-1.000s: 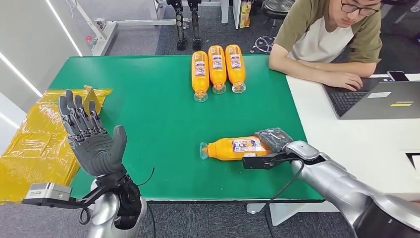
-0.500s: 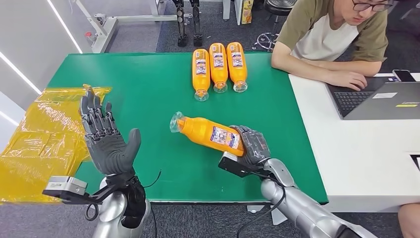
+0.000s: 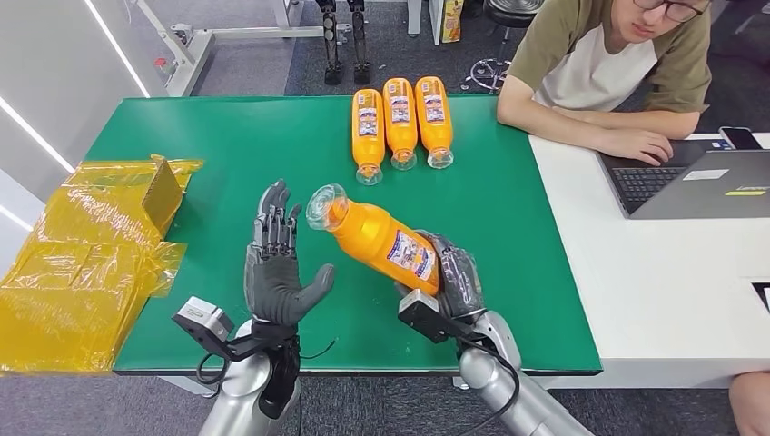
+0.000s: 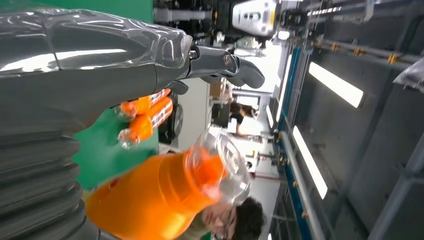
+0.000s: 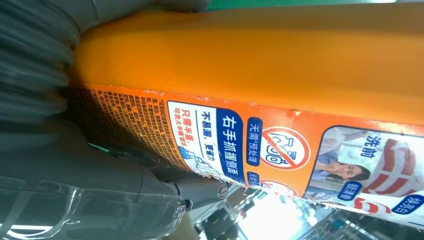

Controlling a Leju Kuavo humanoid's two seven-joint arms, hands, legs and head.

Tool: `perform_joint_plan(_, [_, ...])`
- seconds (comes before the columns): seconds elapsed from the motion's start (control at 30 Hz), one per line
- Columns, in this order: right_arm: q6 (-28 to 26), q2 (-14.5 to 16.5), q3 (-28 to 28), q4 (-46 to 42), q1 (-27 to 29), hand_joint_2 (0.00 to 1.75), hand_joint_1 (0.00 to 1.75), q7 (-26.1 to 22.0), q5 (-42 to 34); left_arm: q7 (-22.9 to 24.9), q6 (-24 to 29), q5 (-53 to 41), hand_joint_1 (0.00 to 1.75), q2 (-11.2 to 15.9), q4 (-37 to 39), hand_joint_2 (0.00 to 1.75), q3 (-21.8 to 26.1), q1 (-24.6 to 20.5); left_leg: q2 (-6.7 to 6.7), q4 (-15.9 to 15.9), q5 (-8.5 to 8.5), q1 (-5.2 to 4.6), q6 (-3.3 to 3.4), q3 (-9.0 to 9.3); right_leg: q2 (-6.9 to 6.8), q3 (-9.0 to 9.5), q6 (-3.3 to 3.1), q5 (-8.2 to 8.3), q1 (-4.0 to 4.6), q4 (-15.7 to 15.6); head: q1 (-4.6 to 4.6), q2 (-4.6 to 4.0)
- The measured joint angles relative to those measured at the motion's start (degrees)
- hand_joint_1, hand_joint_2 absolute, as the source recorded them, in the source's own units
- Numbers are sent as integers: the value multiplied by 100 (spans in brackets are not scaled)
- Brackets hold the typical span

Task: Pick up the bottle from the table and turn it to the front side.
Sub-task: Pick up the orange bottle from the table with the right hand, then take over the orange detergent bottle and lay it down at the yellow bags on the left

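Bottle (image 3: 380,238) gripped at its base by right hand (image 3: 451,272), tilted above table (image 3: 272,136), left hand (image 3: 275,268) beside it, fingers spread, empty

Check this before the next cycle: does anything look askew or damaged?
Nothing damaged or spilled. The orange bottle is tilted only because the right hand holds it above the green table. The three other bottles lie in a neat row.

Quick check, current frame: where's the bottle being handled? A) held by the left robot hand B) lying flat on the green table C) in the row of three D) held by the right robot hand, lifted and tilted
D: the right robot hand grips the bottle at its lower end, cap up and tilted toward the open left robot hand, which is apart from it.
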Motion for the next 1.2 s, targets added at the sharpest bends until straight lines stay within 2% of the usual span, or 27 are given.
perform_joint_plan(0.37, [888, 220, 273, 200, -96, 175, 175, -2, 288, -118, -503, 22, 0, -43, 601, 175, -92, -247, 0, -1, -1, 0, -2, -2, 0, 0, -2, -2, 0, 1, 0, 0])
perform_joint_plan(0.57, [1381, 242, 501, 492, -313, 175, 175, 78, 455, -120, -539, 50, 0, -61, 740, 175, -94, -307, -1, 0, -1, 0, -2, -3, -2, 0, -1, -3, 0, 1, -1, 0])
perform_joint_plan(0.77, [1558, 267, 638, 751, -519, 175, 175, 192, 659, -120, -480, 133, 0, -63, 806, 175, -92, -315, -1, 0, -1, 0, -2, -3, -2, -1, -1, -3, 0, 1, 0, -1])
perform_joint_plan(0.8, [1562, 274, 654, 780, -540, 175, 175, 220, 694, -120, -466, 141, 35, -63, 811, 175, -92, -315, -1, 0, -2, 0, -2, -3, -2, -1, -1, -4, 0, 1, -1, -1])
perform_joint_plan(0.9, [1557, 288, 688, 839, -581, 175, 175, 299, 797, -119, -436, 178, 165, -63, 817, 175, -90, -315, -1, 0, -2, 0, -2, -3, -2, -1, -3, -5, 0, 1, 0, 0])
perform_joint_plan(0.93, [1554, 290, 696, 851, -590, 175, 175, 325, 832, -119, -434, 191, 174, -63, 817, 175, -88, -315, -1, 0, -2, 0, -2, -3, -2, -1, -3, -5, 0, 1, 0, 0])
perform_joint_plan(1.2, [1535, 290, 705, 866, -606, 175, 175, 407, 1014, -119, -474, 146, 175, -63, 816, 175, -83, -313, -1, 0, -2, 0, -2, -3, -1, -2, -3, -6, 0, 1, 1, 0])
